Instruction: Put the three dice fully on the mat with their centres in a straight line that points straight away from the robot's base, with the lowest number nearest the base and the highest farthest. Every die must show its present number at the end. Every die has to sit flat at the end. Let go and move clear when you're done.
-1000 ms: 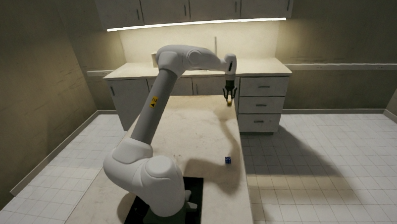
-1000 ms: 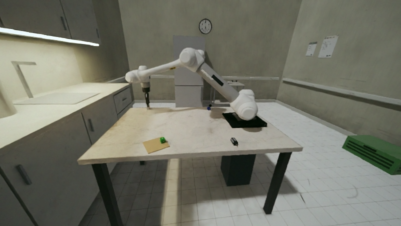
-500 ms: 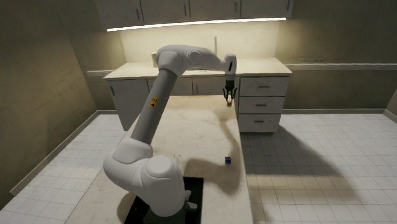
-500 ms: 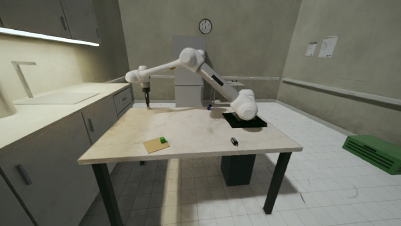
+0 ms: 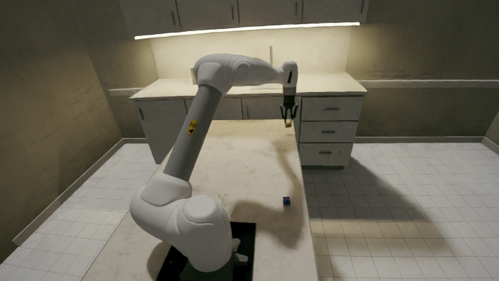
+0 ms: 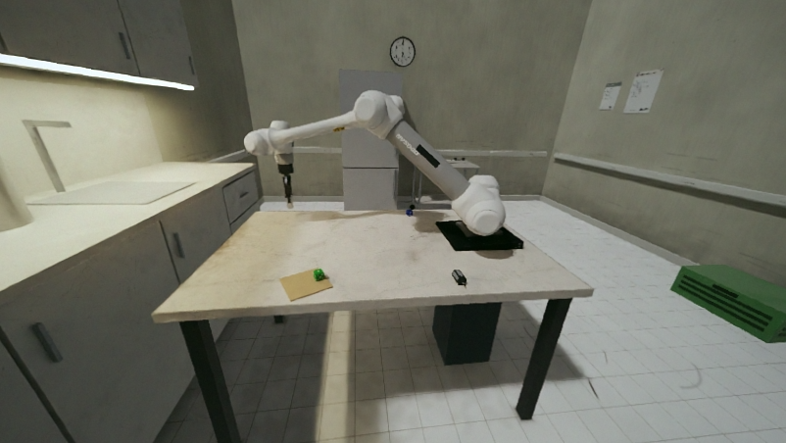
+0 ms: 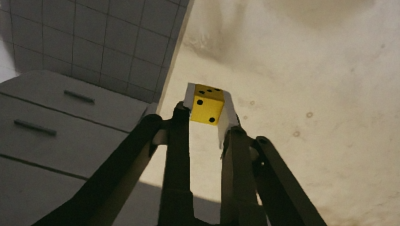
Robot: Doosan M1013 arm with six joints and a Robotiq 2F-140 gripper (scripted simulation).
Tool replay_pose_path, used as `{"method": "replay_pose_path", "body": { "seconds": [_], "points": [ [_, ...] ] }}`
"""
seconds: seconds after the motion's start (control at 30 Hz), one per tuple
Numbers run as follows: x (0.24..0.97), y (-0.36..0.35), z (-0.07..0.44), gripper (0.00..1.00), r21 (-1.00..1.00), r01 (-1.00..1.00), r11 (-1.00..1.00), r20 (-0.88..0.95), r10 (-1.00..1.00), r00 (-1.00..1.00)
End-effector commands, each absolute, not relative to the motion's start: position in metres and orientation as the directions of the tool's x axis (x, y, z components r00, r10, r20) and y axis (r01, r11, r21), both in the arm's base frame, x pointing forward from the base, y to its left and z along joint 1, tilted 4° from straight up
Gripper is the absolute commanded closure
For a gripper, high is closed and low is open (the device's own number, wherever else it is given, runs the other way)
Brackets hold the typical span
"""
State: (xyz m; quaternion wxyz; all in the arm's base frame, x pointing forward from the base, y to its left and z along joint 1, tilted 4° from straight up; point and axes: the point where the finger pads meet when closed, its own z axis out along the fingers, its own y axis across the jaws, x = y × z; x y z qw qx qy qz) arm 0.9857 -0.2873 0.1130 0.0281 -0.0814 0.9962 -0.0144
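As seen from the exterior side, sink counter (image 5: 167,85) (image 6: 181,175): left of the table (image 5: 244,156) (image 6: 373,247) (image 7: 325,90), with drawers and a tap.
Robotiq claw (image 5: 288,120) (image 6: 289,204) (image 7: 206,98): above the table's far left corner, pointing down; fingers drawn in to a narrow gap, a pad pressed to either side of the yellow die.
Yellow die (image 5: 288,124) (image 7: 208,107): clamped between the pads, raised over the table; showing two pips on one face and three on another toward the wrist view.
Tan square mat (image 6: 300,285): flat on the table's near left part.
Green die (image 6: 319,274): on the mat, close to its far right edge.
Blue die (image 5: 286,201) (image 6: 409,212): on the table by its far edge, well apart from the mat.
Small black item (image 6: 459,276): on the table's near right part, too small to identify.
Black base plate (image 5: 248,228) (image 6: 447,229): on the table's right part, under the arm.
Green slatted box (image 6: 726,300): right of the table.

My pincer (image 5: 288,122) (image 6: 289,204) (image 7: 206,98) has risen a little, and the yellow die (image 5: 288,124) (image 7: 207,107) between its fingers has come up with it.
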Motion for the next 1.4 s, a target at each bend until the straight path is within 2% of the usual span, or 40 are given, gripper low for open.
{"method": "replay_pose_path", "body": {
  "seconds": [0.0, 0.33, 0.8, 1.07, 1.13, 1.17, 1.23, 1.27, 1.33, 1.37],
  "points": [
    [0.985, -0.287, 0.136, 0.76, -0.034, -0.162, 0.986, -0.056, -0.163, -0.985],
    [0.983, -0.286, 0.175, 0.76, -0.034, -0.162, 0.986, -0.056, -0.163, -0.985],
    [0.984, -0.275, 0.176, 0.76, -0.034, -0.165, 0.986, -0.055, -0.167, -0.984],
    [0.985, -0.121, 0.173, 0.76, -0.036, -0.23, 0.973, -0.05, -0.231, -0.972],
    [0.985, -0.106, 0.172, 0.76, -0.036, -0.23, 0.973, -0.05, -0.231, -0.972],
    [0.98, -0.066, 0.171, 0.76, -0.036, -0.248, 0.968, -0.049, -0.25, -0.967],
    [0.98, -0.066, 0.171, 0.76, -0.036, -0.248, 0.968, -0.049, -0.25, -0.967],
    [0.972, -0.017, 0.17, 0.76, -0.037, -0.268, 0.963, -0.048, -0.27, -0.962],
    [0.971, -0.009, 0.17, 0.76, -0.037, -0.268, 0.963, -0.048, -0.27, -0.962],
    [0.962, 0.027, 0.168, 0.76, -0.038, -0.289, 0.957, -0.047, -0.29, -0.956]
  ]
}}
